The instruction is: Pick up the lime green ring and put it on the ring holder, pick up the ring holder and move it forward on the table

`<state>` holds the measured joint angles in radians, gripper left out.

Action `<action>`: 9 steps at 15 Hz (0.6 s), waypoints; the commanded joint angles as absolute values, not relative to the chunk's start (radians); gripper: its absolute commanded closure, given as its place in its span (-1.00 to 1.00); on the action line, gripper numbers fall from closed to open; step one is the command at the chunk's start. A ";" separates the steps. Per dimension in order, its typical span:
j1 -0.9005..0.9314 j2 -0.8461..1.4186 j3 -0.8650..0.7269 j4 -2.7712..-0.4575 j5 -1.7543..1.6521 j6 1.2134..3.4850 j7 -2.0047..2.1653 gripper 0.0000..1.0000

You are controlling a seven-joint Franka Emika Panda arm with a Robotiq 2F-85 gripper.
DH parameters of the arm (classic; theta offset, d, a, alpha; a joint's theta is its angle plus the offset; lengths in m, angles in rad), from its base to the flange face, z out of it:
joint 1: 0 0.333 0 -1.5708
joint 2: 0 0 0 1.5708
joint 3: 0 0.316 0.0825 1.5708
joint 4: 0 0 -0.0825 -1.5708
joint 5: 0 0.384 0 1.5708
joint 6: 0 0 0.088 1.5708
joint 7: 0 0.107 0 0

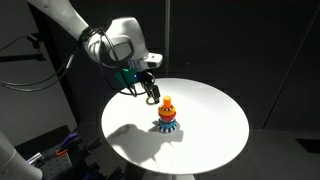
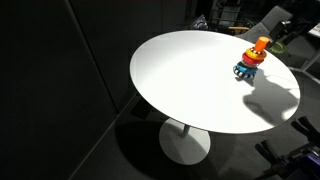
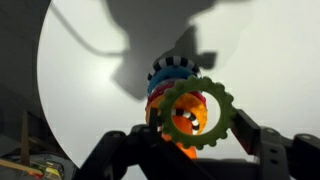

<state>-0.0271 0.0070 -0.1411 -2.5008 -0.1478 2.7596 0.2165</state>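
Note:
My gripper (image 3: 192,140) is shut on the lime green ring (image 3: 197,114), a toothed green hoop held in front of the wrist camera. Through and behind the ring I see the ring holder (image 3: 170,88), with its blue scalloped base and its orange and red rings. In an exterior view the gripper (image 1: 151,92) hangs just above and behind the ring holder (image 1: 167,114) on the round white table (image 1: 215,125). In an exterior view the ring holder (image 2: 251,61) stands near the table's (image 2: 190,80) far right edge, with the gripper (image 2: 280,42) beside it.
The table stands on a single pedestal (image 2: 185,140) in a dark room. Cables and equipment (image 1: 45,145) sit at floor level beside the table. The arm's shadow falls on the tabletop.

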 commanded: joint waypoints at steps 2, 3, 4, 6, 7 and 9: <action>-0.043 0.016 -0.113 -2.448 -0.152 2.743 0.288 0.02; -0.043 0.020 -0.111 -2.440 -0.154 2.742 0.303 0.02; -0.044 0.025 -0.110 -2.431 -0.159 2.741 0.317 0.02; -0.045 0.037 -0.110 -2.412 -0.171 2.737 0.350 0.02; -0.045 0.045 -0.112 -2.401 -0.172 2.735 0.359 0.02; -0.045 0.061 -0.117 -2.379 -0.169 2.728 0.375 0.02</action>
